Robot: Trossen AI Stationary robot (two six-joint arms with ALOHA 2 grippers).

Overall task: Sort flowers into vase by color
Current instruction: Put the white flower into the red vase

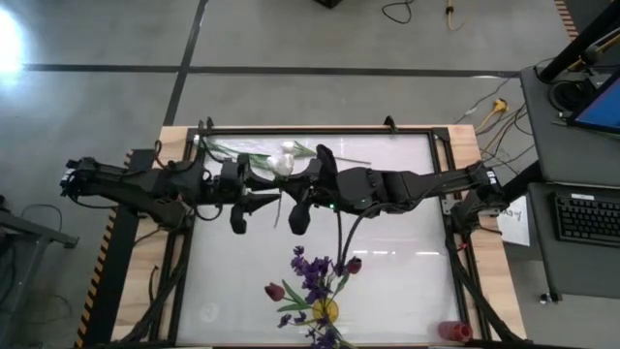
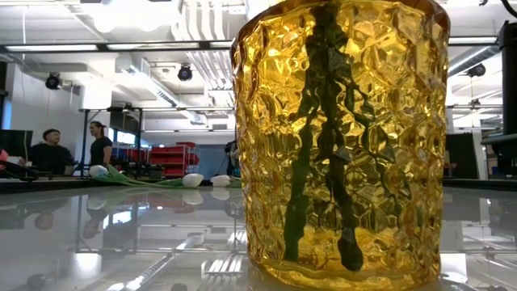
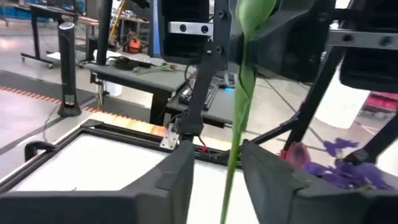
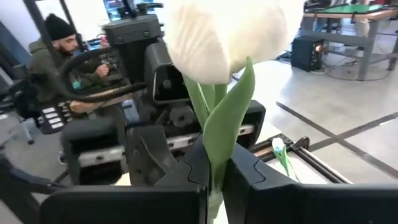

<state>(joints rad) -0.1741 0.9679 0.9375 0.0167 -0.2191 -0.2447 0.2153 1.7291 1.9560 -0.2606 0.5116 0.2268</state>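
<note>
White tulip (image 4: 227, 37) stem pinched between right fingers (image 4: 186, 180), left fingers (image 3: 174, 177) apart

The two grippers meet over the table's (image 1: 407, 242) middle, left gripper (image 1: 260, 199) just left of right gripper (image 1: 308, 199); a tulip (image 1: 287, 161) stands between them; more flowers (image 1: 232, 153) lie behind; the vase (image 1: 325, 310) of flowers stands at the near edge.
</note>
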